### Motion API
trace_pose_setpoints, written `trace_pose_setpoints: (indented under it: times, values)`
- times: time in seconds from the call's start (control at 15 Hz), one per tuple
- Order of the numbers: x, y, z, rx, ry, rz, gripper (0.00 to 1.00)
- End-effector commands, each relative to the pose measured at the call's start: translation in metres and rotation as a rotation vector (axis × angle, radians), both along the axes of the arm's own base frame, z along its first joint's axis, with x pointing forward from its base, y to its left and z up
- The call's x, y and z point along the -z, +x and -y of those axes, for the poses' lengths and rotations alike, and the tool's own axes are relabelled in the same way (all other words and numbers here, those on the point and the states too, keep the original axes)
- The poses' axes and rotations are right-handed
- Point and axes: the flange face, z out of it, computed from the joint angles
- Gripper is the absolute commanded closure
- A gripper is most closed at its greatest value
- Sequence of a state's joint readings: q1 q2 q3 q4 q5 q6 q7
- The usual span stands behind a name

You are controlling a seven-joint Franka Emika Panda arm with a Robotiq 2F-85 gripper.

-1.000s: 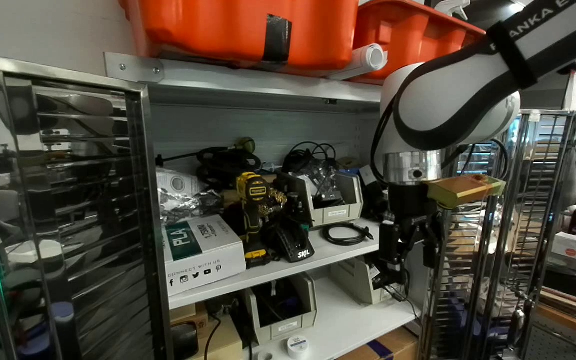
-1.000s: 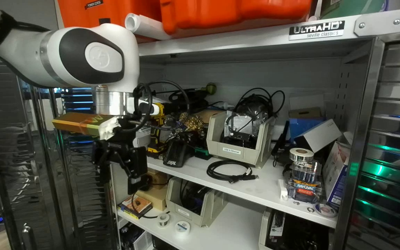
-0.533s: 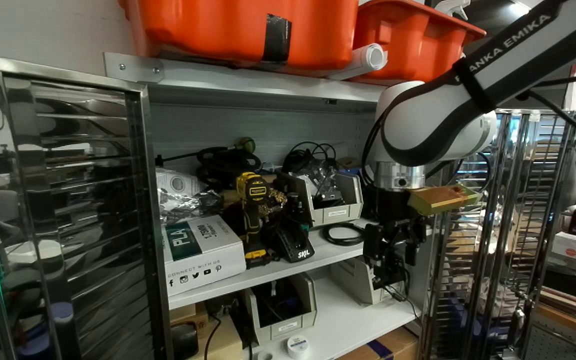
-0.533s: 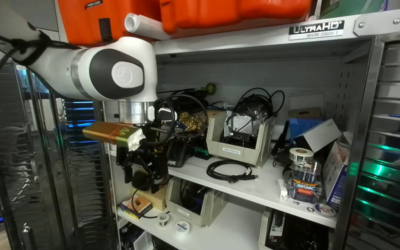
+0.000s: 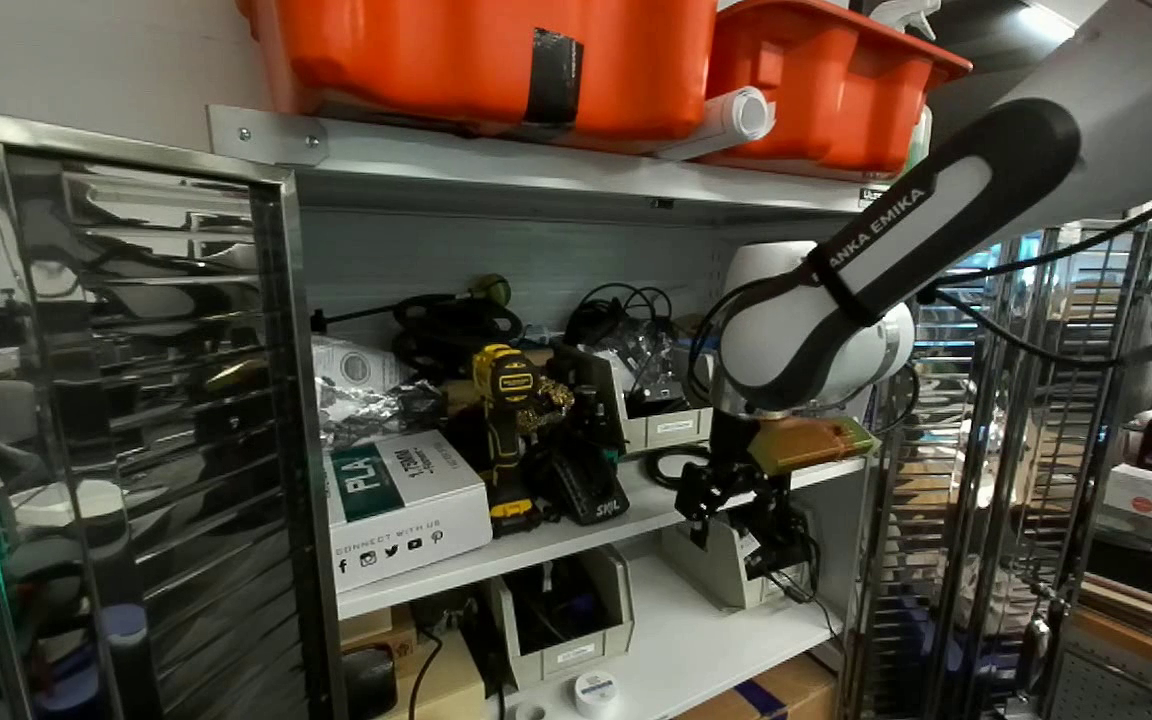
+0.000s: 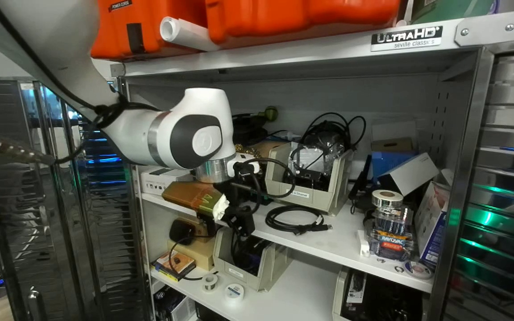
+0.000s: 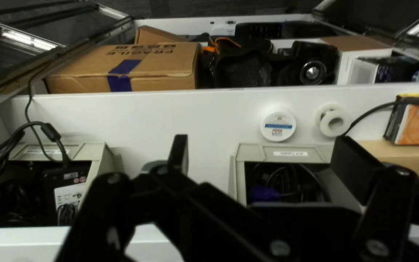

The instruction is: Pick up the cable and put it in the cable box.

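A coiled black cable [image 6: 304, 229] lies on the middle shelf; its left edge [image 5: 652, 470] shows in an exterior view, the rest hidden behind my gripper. The cable is out of sight in the wrist view. My gripper [image 5: 741, 530] is open and empty in front of the middle shelf, off to the side of the cable in an exterior view [image 6: 230, 227]. Its spread fingers [image 7: 264, 160] show in the wrist view. A grey bin [image 6: 297, 195] filled with cables stands behind the cable. Two more cable bins [image 7: 289, 153] [image 7: 46, 151] stand on the lower shelf.
A yellow drill [image 5: 506, 400], a PLA box [image 5: 416, 510] and a battery pack [image 6: 391, 243] stand on the middle shelf [image 6: 328, 243]. Shiny cabinet doors [image 5: 986, 450] flank the shelves. Orange bins [image 5: 496, 60] sit above. White spools [image 7: 278, 125] lie on the lower shelf.
The arm has moved down and in toward the middle shelf, closer to the cable. The gripper now covers part of the cable in an exterior view. The cable has not moved.
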State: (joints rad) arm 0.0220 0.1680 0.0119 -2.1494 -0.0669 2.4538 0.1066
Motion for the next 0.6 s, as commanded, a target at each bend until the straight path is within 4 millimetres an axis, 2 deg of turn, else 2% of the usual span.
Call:
trace_pose_setpoints:
  times: [0.0, 0.33, 0.53]
  values:
    - [-0.014, 0.033, 0.018, 0.092, 0.002, 0.136, 0.0]
    - [-0.043, 0.045, 0.037, 0.168, -0.002, 0.288, 0.0]
    - [-0.041, 0.053, 0.053, 0.227, -0.03, 0.322, 0.0]
